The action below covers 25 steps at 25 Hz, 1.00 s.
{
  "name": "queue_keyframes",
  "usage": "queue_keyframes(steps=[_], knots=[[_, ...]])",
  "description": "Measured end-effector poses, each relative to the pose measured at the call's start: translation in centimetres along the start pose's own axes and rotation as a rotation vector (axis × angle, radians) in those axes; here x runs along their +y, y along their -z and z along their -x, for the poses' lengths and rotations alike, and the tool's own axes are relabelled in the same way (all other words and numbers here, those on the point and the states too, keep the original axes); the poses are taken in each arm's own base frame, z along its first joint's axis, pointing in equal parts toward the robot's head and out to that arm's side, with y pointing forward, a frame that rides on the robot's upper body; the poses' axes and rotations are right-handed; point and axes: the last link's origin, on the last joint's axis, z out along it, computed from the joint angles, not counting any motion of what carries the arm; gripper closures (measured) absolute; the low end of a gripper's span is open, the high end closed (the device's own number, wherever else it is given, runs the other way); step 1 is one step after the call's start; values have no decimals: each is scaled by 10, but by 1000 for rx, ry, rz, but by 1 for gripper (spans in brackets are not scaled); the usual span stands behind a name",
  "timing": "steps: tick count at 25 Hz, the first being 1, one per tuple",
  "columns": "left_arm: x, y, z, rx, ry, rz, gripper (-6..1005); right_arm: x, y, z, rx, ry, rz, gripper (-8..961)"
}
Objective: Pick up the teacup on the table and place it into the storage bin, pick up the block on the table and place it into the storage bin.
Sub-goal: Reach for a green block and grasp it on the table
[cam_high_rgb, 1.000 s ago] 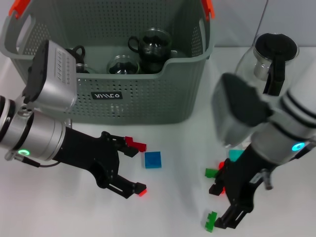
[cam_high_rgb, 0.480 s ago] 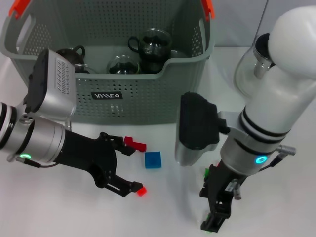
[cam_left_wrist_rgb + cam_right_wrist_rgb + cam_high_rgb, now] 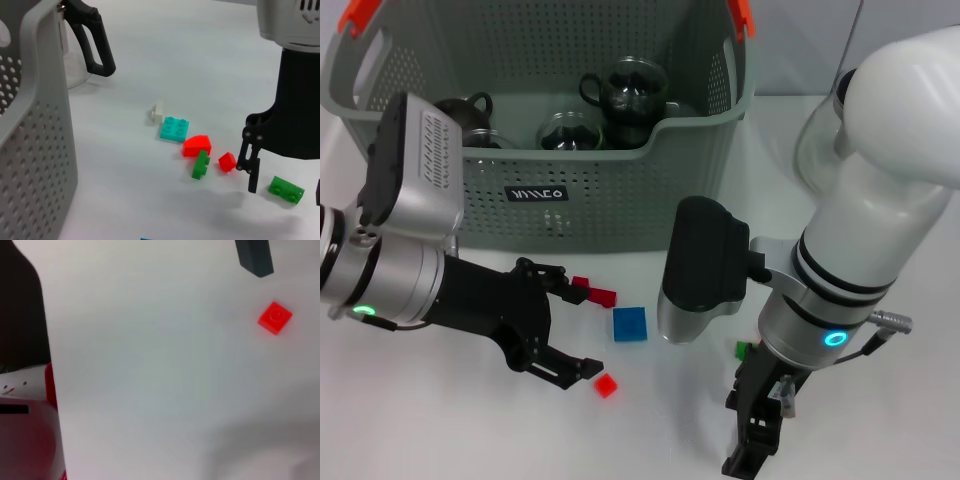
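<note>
Teacups look sorted already: you've got dark glass cups (image 3: pixel 625 95) sitting inside the storage bin (image 3: pixel 620 205) at the far side of the counter (image 3: pixel 440 420), so my read is you're on the block half of the job now. Blue block (image 3: pixel 630 324) sits on the counter just in front of the bin, roughly centre, with a small red block (image 3: pixel 606 385) nearer to you and a little left of it. Your left gripper (image 3: pixel 578 330) is down low at the left with its jaws spread wide and nothing between them; the far finger is over another red piece (image 3: pixel 596 291) and the near finger ends just beside the small red block. Right gripper (image 3: pixel 752 440) hangs over the near right, and I can't tell if it's open or shut. Next move, I'd guess: bring the right gripper down to the green block at the near right, then close and lift over the bin's rim.
</note>
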Motion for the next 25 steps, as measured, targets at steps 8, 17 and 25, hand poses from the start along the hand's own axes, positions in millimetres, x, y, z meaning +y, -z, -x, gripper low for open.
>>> queue_keyframes(steps=[8,17,25], knots=[[0,-2,2,3,1,7,82,2,-4,-2,19,-33,-2,167],[0,-5,5,3,10,5,83,1,-6,-6,23,-51,-8,196],[1,-6,6,3,12,10,85,2,-8,-9,20,-55,-6,222]])
